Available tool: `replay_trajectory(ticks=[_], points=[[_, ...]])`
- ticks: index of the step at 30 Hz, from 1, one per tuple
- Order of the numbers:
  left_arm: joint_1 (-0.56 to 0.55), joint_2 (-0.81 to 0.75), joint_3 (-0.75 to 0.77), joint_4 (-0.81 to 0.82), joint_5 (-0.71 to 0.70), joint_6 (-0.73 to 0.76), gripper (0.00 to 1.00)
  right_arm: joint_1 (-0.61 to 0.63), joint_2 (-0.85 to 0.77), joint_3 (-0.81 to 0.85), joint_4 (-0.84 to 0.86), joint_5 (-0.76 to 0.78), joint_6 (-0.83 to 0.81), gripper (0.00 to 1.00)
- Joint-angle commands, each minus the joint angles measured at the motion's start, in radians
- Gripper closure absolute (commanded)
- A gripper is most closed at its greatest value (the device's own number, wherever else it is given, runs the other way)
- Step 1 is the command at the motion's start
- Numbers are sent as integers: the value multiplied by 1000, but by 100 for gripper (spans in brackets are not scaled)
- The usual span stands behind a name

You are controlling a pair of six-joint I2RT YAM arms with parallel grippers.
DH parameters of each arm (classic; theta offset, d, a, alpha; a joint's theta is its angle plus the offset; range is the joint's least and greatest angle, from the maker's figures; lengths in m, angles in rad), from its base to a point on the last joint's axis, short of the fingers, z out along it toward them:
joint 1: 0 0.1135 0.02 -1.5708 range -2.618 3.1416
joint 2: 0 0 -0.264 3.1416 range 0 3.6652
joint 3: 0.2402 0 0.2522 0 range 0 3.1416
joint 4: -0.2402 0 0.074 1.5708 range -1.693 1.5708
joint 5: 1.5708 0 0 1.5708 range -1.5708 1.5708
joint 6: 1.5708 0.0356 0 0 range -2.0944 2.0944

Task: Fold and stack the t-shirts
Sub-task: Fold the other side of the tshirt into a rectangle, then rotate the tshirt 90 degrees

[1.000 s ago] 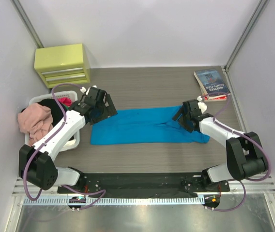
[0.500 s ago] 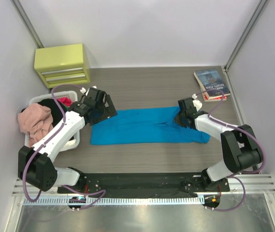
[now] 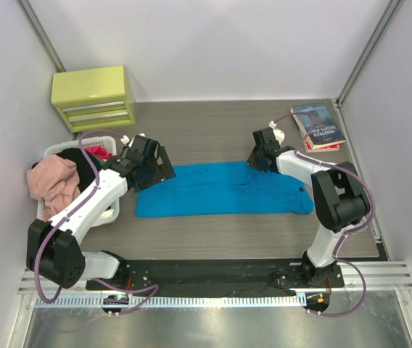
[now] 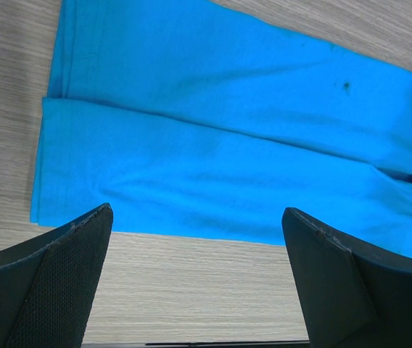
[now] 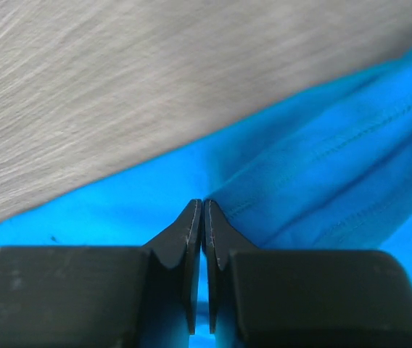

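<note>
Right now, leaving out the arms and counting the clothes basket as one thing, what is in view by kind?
blue shirt: 1
clothes basket: 1
yellow drawer unit: 1
book stack: 1
Total: 4

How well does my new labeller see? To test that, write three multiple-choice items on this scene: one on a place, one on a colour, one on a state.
1. Where do the books lie?
A. At the far right corner of the table
B. At its near left corner
C. At its middle

2. What colour is the shirt spread flat on the table?
A. Red
B. Turquoise-blue
C. White

3. How does the left gripper stand?
A. Shut on the shirt
B. Shut on a book
C. Open, holding nothing

Answers:
1 A: the top view shows the books against the far right edge.
2 B: the cloth is bright blue in every view.
3 C: the left wrist view shows both fingers wide apart with only cloth and table beneath them.
</note>
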Motion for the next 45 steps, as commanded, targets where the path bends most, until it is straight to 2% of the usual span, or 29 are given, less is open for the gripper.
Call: replay_trajectory(ticks=[1, 7, 8, 11, 13, 14, 16, 17, 21, 26, 31, 35, 37, 40, 45], points=[[4, -32, -18, 37, 19, -9, 0, 25, 57, 106, -7, -18, -82, 88], [4, -28, -41, 57, 32, -18, 0, 36, 155, 259, -120, -44, -190, 68], [3, -28, -43, 62, 37, -18, 0, 36, 161, 307, -140, -56, -209, 53], [4, -17, -39, 65, 52, -13, 0, 36, 136, 390, -246, -15, -269, 30], [4, -11, -43, 77, 55, -9, 0, 35, 93, 410, -294, 11, -278, 22], [3, 4, -39, 82, 61, -2, 0, 33, 41, 415, -301, 3, -281, 12], [3, 23, -32, 100, 74, 7, 0, 32, -22, 396, -311, -1, -275, 8], [3, 34, -27, 105, 90, 10, 0, 33, -47, 361, -315, 5, -249, 1], [3, 102, -1, 134, 100, 33, 0, 33, -182, 185, -324, 68, -116, 0], [3, 136, 40, 143, 123, 74, 0, 32, -234, 4, -323, 190, 35, 0], [3, 135, 31, 166, 140, 88, 0, 7, -218, -33, -294, 253, 62, 0], [3, 138, 23, 169, 146, 82, 0, -7, -83, 25, -246, 215, 53, 0], [3, 138, 20, 169, 150, 90, 0, -8, -54, 65, -274, 201, 46, 0], [3, 152, 48, 151, 189, 163, 0, -7, -107, 79, -336, 242, 76, 0], [3, 218, 151, 146, 313, 393, 0, -21, -300, -30, -429, 269, 326, 0]])
